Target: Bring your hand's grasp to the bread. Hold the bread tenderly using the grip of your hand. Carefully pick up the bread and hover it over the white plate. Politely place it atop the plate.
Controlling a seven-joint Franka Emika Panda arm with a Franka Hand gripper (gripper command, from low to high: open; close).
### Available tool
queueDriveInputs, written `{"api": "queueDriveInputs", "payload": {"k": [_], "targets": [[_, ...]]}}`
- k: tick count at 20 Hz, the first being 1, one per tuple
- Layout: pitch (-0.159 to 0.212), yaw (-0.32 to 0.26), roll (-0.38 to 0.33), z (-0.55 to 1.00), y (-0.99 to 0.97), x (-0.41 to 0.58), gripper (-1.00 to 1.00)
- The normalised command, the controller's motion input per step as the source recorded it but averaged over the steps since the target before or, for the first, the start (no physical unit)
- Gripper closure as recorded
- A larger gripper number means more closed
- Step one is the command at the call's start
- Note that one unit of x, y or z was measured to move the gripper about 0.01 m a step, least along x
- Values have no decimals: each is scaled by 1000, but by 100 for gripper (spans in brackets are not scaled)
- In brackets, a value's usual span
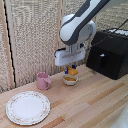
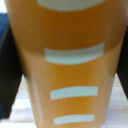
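The hand (image 1: 73, 66) hangs just above the small white bowl (image 1: 70, 80), its grasp closed on the golden-brown bread, so transfer to the bare white plate (image 1: 27, 107), well apart, remains outstanding.

White plate (image 1: 27, 107) bare on wooden table, bread held in the gripper
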Motion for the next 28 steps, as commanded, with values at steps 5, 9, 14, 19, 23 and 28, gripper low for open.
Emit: {"api": "queueDriveInputs", "payload": {"k": [5, 9, 14, 19, 23, 28], "targets": [[29, 0, 0, 307, 932, 208, 100], [0, 0, 0, 185, 929, 235, 100], [0, -1, 0, 36, 926, 315, 100], [3, -13, 0, -86, 906, 447, 100], [0, -6, 0, -210, 870, 421, 100], [5, 15, -18, -359, 659, 125, 100]]}}
